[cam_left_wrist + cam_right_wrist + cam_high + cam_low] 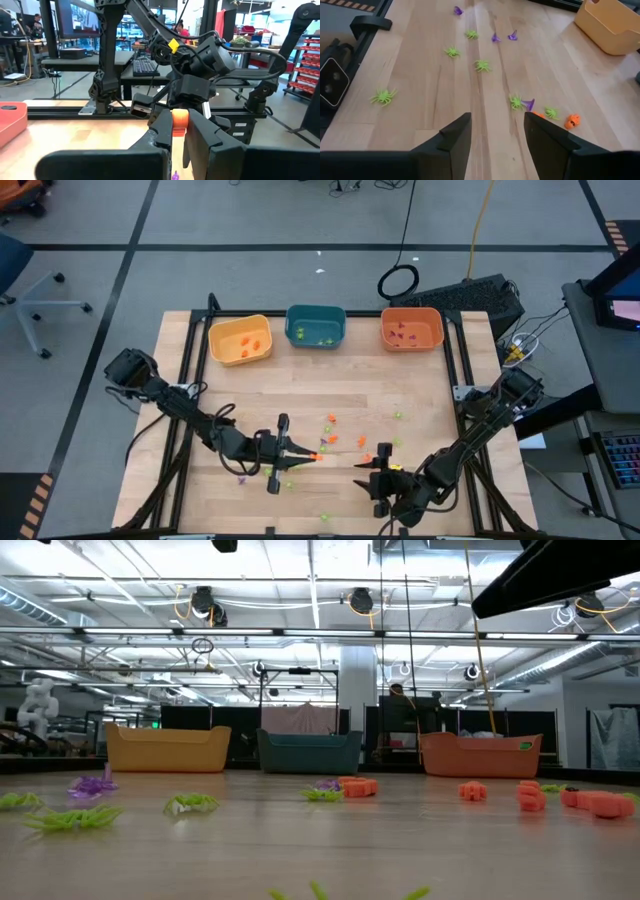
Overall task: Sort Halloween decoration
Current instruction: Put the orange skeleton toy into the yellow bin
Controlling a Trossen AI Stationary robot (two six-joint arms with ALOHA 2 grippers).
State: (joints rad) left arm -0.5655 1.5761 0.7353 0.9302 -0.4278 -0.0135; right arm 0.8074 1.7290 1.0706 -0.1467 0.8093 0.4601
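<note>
Small orange, light-green and purple Halloween trinkets (330,425) lie scattered on the wooden table's near half. The right wrist view shows green spiders (382,96), purple pieces (512,35) and an orange pumpkin (572,120). My left gripper (312,454) is above the table's near middle, shut on one orange trinket (180,121). My right gripper (366,474) faces it from the right. It is open, tilted down over bare wood (497,122), with nothing between its fingers. My left gripper pinches the orange trinket (180,131) between its two fingers, at their free ends. The fingers reach level toward the table's right. The trinket is lifted clear of the table.
Three bins stand along the far edge, each with a few trinkets inside: yellow (240,340), teal (316,326) and orange (411,329). The two grippers are close together near the front edge. Black frame rails (185,370) run along the table's sides.
</note>
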